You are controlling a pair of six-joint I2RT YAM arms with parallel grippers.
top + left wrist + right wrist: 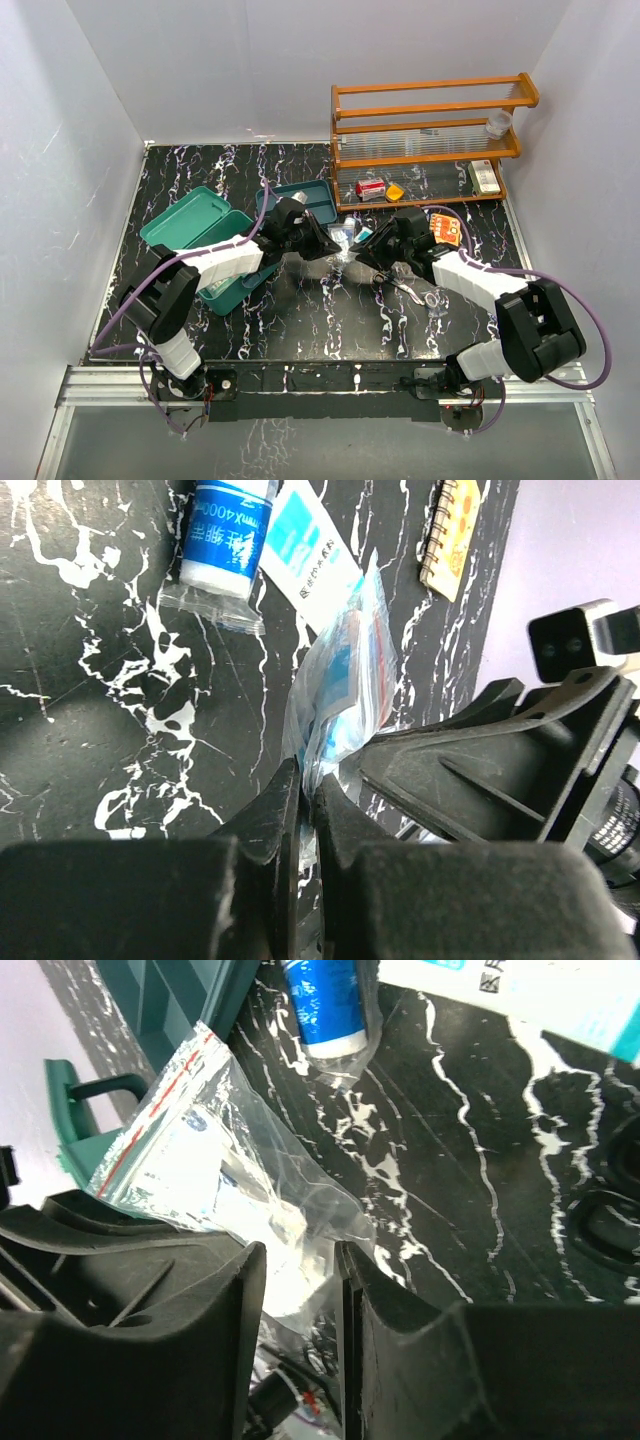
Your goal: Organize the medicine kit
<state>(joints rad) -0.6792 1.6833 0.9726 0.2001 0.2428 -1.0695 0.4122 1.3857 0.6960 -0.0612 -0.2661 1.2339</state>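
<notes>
Item: clear zip bag [340, 670] with blue-and-white contents, held up between the two grippers above the black marbled counter [300, 330]. Left gripper [305, 780]: pressed together on the bag's lower edge, the film pinched between its fingers. Right gripper [300, 1260]: stood parted, its fingers opening to let go of the bag; no firm press could be made out. Medicine kit [190, 225]: teal-green box, lid thrown open, resting on the counter behind the left gripper, back along that arm's own forearm and away from the right gripper. The left arm was judged much the nearer, so carrying the bag to the kit would mean drawing that gripper back toward its own side. Long axis of the kit: apparently oblique to the counter's edges, though the left forearm crossed the open base and covered most of it, so its contents could not be listed. Ahead of the left gripper, lying flat: a blue-labelled bottle [228, 530] in its own clear wrap, a white-and-blue sachet [310, 560] just beside it, and a spiral notebook [452, 530] beyond. Further items: a darker divided tray [315, 195] past the left gripper, and an orange rack [430, 105] at the counter's far side. Unresolved: the bag's printing, blurred; a teal piece at the right wrist view's edge, cut off, kit or tray not determined.
</notes>
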